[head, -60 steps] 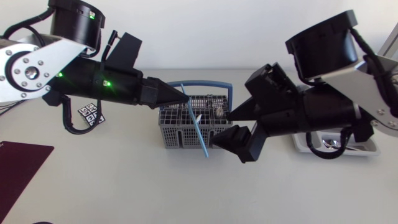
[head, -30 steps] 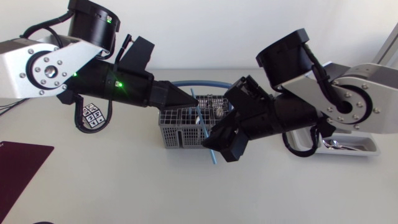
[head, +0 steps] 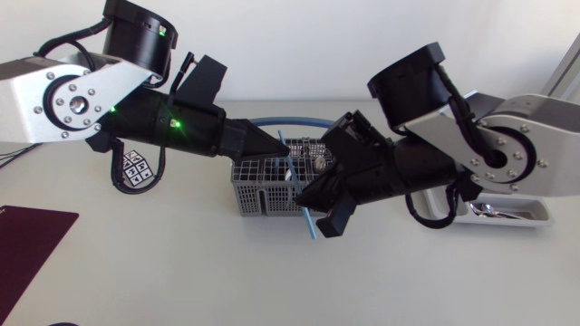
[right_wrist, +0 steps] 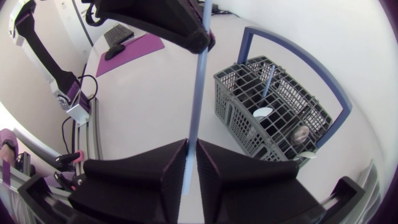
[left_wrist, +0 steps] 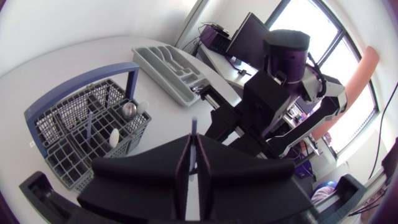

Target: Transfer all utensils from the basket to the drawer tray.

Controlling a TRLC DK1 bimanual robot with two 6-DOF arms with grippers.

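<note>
Looking down from the head view, the grey basket (head: 261,195) with its blue handle sits mid-surface (head: 181,272), and the drawer tray (head: 542,214) lies at its 3 o'clock, partly hidden under the right arm. The left tool (head: 278,145) comes in from 9 o'clock, clenched on the upper end of a thin blue utensil (head: 312,226). The right tool (head: 308,203), from 3 o'clock, grasps the same utensil lower down. The utensil is tilted, crossing the basket's front edge toward 5 o'clock. In the left wrist view, the fingers (left_wrist: 182,168) pinch the utensil between them, with the basket ahead at the tool's 10 o'clock and the tray beyond it. In the right wrist view, both fingers (right_wrist: 168,171) press the pale shaft while the left tool grips its far end. The basket, at 2 o'clock, holds a white spoon (right_wrist: 263,113), a metal spoon (right_wrist: 302,134) and a blue-handled piece (right_wrist: 267,81).
</note>
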